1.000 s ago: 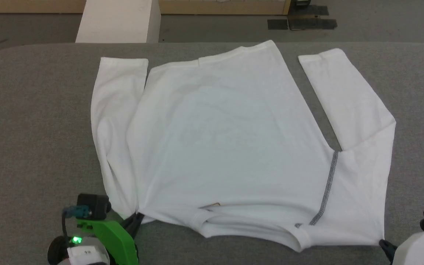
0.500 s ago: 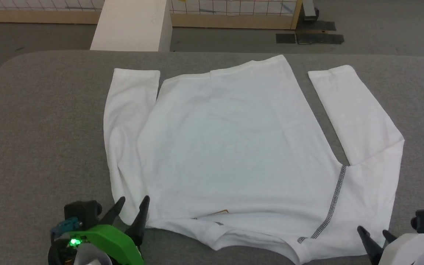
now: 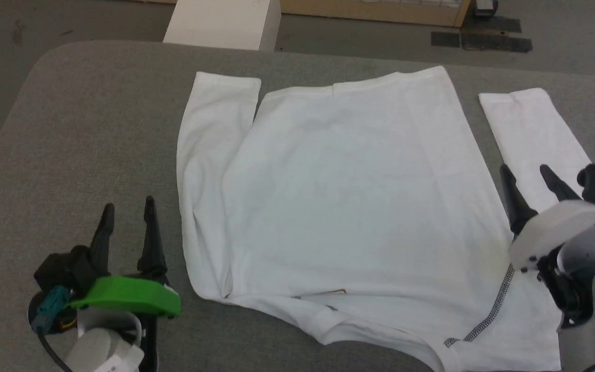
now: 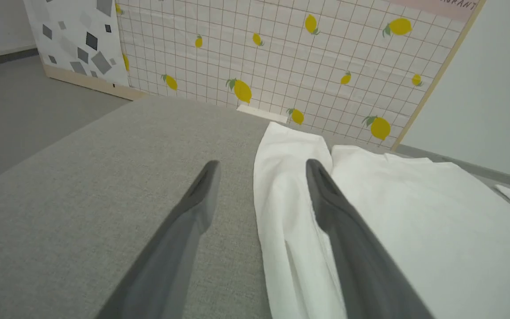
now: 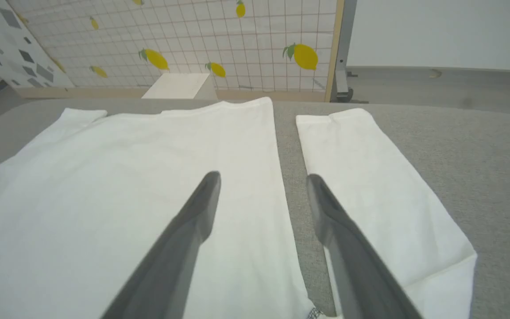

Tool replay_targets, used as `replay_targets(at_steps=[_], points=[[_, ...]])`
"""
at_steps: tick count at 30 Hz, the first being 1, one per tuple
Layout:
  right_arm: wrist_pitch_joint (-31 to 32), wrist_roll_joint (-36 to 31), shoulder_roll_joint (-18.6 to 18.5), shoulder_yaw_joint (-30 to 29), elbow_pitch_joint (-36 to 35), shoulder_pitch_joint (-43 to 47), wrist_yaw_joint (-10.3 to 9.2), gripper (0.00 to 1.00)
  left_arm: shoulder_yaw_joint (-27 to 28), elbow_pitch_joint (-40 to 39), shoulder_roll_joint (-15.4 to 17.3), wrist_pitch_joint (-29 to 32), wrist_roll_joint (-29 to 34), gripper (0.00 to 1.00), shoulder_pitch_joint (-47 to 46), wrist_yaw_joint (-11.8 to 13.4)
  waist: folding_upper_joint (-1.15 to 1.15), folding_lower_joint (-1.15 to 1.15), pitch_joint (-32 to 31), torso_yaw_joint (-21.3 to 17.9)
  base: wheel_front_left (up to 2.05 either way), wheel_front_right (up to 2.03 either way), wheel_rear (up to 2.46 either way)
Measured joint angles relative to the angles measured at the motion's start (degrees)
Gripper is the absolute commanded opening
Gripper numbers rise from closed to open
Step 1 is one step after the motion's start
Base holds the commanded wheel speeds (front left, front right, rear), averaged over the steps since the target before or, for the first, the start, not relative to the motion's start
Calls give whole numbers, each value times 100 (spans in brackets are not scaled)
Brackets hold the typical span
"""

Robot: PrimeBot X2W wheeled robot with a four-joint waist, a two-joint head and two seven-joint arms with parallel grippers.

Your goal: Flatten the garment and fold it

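Note:
The white long-sleeved garment lies spread flat on the grey table, collar toward me and hem at the far side. Its left sleeve is folded along the body; its right sleeve angles away, with dark zigzag stitching near the armpit. My left gripper hovers open over bare table just left of the left sleeve. Over the gap between the body and the right sleeve, my right gripper is open and holds nothing.
A rigid white box stands on the floor beyond the table's far edge. A lemon-patterned grid panel with a wooden frame stands behind it. Dark tape patches mark the floor at the far right.
Both grippers let go of the garment's near corners, opened, lifted and moved forward along its sides. The head camera shifted, so the whole scene sits further right.

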Motion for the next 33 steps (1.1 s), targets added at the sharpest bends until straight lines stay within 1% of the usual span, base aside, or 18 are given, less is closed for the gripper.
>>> replay_targets(at_steps=[1, 4, 6, 8, 11, 14, 16, 17, 18, 19, 21, 23, 26, 29, 33], points=[[-9, -52, -47, 13, 275, -258, 0, 100, 135, -42, -121, -1, 183, 100, -85, -5, 0, 0, 64, 30, 0, 0, 0], [77, -271, -204, -74, 1174, -1070, 0, 100, 402, -108, -476, -1, 680, 100, -255, -146, 0, 0, 275, 136, 0, 0, 0], [279, -453, -279, -185, 1669, -1522, 0, 100, 552, -115, -705, -1, 921, 100, -335, -271, 0, 0, 414, 210, 0, 0, 0], [610, -646, -343, -297, 2149, -1908, 0, 100, 681, -102, -923, -1, 1072, 100, -432, -464, 0, 0, 565, 302, 0, 0, 0], [1178, -833, -410, -352, 2677, -2281, 0, 100, 871, -63, -1144, -1, 1301, 100, -519, -705, 0, 0, 759, 438, 0, 0, 0], [1662, -867, -447, -309, 2977, -2507, -2, 100, 1032, 0, -1276, -1, 1383, 100, -525, -890, 0, 1, 918, 576, 0, 0, 0], [1949, -836, -527, -200, 3034, -2643, -2, 100, 1129, 40, -1338, -1, 1455, 100, -525, -972, 0, 0, 993, 660, 0, 0, 0], [2145, -737, -573, -180, 3058, -2715, -4, 67, 1182, 68, -1355, -1, 1506, 100, -522, -1017, 0, 0, 1026, 699, 0, 0, 0], [2328, -651, -611, -160, 3060, -2753, -3, 13, 1229, 91, -1370, -1, 1539, 100, -521, -1062, 0, 0, 1053, 731, 0, 0, 0], [2438, -591, -653, -114, 3048, -2774, -3, 0, 1263, 108, -1378, -1, 1561, 100, -517, -1087, 0, 0, 1069, 752, 0, 0, 0], [2474, -483, -724, -80, 2971, -2783, -3, 0, 1344, 132, -1384, -1, 1588, 100, -511, -1160, 0, 0, 1087, 756, 0, 0, 0], [2339, -413, -772, -89, 2897, -2762, -1, 0, 1396, 135, -1396, -1, 1622, 100, -510, -1210, 0, 0, 1081, 727, 0, 0, 0], [1811, -365, -814, -190, 2707, -2596, 1, 0, 1450, 146, -1408, -1, 1677, 100, -502, -1265, 0, 0, 1044, 661, 0, 0, 0], [1180, -414, -909, -716, 2526, -2546, 2, 0, 1481, 165, -1415, -1, 1713, 100, -485, -1307, 0, 0, 999, 582, 0, 0, 0], [463, -835, -1066, -1724, 2341, -2545, 1, 0, 1460, 171, -1417, -1, 1712, 100, -479, -1310, 0, 0, 929, 490, 0, 0, 0]])
